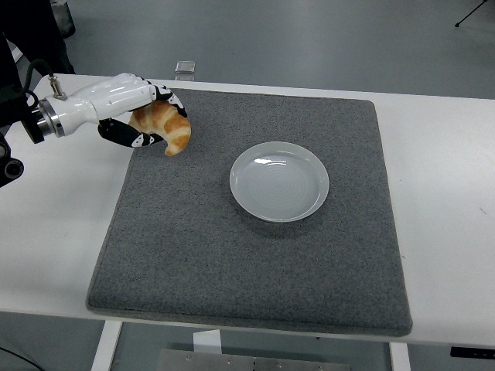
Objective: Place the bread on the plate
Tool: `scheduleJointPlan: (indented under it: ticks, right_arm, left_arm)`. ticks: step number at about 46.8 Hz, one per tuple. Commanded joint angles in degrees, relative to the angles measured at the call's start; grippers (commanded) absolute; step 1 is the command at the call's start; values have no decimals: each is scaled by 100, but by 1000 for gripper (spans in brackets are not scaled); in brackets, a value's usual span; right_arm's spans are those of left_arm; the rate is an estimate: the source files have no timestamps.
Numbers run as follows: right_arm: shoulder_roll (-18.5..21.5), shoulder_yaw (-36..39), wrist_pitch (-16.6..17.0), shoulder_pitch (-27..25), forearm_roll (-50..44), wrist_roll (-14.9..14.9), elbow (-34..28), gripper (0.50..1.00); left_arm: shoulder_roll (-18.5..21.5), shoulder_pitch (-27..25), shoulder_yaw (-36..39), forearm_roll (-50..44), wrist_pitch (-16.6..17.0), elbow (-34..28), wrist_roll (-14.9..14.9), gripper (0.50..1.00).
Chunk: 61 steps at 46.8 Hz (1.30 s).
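Head view: my left robot hand point(128, 108) clasps croissant point(164, 126), lifted clear of mat.
Next: carry right, lower centred over plate point(279, 181), then release.

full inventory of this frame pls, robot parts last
croissant: 1, golden brown, in the left hand, over the mat's far left corner
plate: 1, white, nothing on it, on the mat right of centre
mat: 1, dark grey, covers the table's middle
table: 1, white
small object: 1, grey, on the floor beyond the table's far edge
person: part only, dark clothing, top left corner
left hand: 1, white with black fingers, closed around the croissant
right hand: not in view
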Motion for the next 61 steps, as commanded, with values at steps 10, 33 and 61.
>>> scheduleJointPlan:
  ticks: [10,33,61]
  right_arm:
    - [0,-1,-2,0,0,-1,0,952]
    - [0,-1,-2,0,0,-1,0,952]
    - [0,-1,-2,0,0,-1,0,954]
  left_arm:
    - [-233,-621,2,-58,-355,105,6,500]
    - [-927,-1113,20,-119,-654,211,6,500]
    - [-2342,-1254,186,-5,-654,1037,41,500]
